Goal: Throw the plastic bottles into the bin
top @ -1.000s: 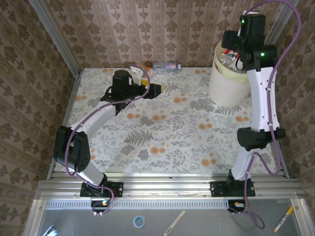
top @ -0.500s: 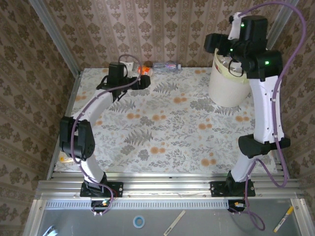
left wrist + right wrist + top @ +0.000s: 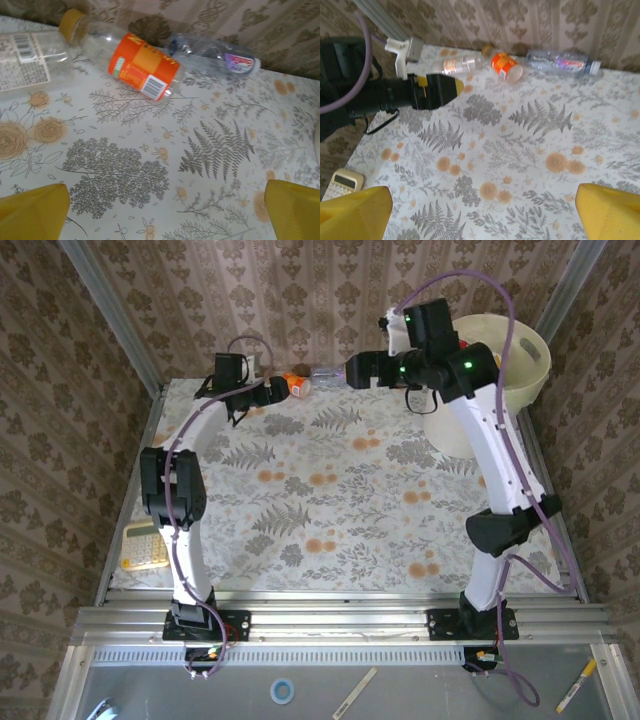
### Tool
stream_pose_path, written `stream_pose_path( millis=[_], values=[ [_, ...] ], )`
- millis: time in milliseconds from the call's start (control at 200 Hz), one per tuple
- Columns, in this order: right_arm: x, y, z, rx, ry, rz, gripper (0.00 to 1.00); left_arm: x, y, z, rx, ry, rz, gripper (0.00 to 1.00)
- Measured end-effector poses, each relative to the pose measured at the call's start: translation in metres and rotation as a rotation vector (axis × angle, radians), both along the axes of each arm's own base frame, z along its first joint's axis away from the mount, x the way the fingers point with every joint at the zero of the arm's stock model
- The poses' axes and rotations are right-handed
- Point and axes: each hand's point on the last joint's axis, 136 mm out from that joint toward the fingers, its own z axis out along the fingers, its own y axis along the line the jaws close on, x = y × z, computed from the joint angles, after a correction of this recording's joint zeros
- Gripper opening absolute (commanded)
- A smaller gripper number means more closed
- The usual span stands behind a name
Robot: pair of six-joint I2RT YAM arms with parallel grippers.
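Three plastic bottles lie along the back wall. An orange-labelled one (image 3: pixel 142 67) lies in the middle, a clear one left of it, and a crushed clear one with a blue-purple label (image 3: pixel 215 52) to the right. My left gripper (image 3: pixel 167 200) hangs open just short of them, with nothing between its yellow fingertips (image 3: pixel 35 210). My right gripper (image 3: pixel 482 200) is open and empty above the table, facing the same bottles (image 3: pixel 506 66). The cream bin (image 3: pixel 528 370) stands at the back right behind the right arm.
A yellow calculator (image 3: pixel 145 545) lies at the table's left edge, by the left arm's elbow. The left gripper (image 3: pixel 452 86) reaches in just before the bottles in the right wrist view. The patterned wall rises close behind the bottles.
The right arm swung left from above the bin to the back middle of the table. The left arm stretched further toward the bottles at the back wall, uncovering the calculator.
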Motion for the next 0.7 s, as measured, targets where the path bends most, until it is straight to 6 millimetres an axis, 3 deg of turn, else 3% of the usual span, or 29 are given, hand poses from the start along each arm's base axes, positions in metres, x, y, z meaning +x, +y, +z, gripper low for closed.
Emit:
stream_pose_path(
  millis=[205, 380, 550, 700],
  values=[
    [0.003, 0.021, -0.025, -0.001, 0.064, 0.047, 0.98, 0.036, 0.041, -0.021, -0.002, 0.029, 0.110, 1.00],
    [-0.001, 0.029, -0.031, 0.000, 0.082, 0.071, 0.99, 0.067, 0.082, -0.017, 0.028, -0.002, 0.188, 1.00],
    [-0.005, 0.032, -0.061, -0.020, 0.164, 0.086, 0.99, 0.092, 0.119, -0.008, 0.048, -0.046, 0.249, 1.00],
    [-0.008, 0.035, -0.079, -0.028, 0.214, 0.097, 0.99, 0.114, 0.143, -0.015, 0.067, -0.066, 0.271, 1.00]
  ],
)
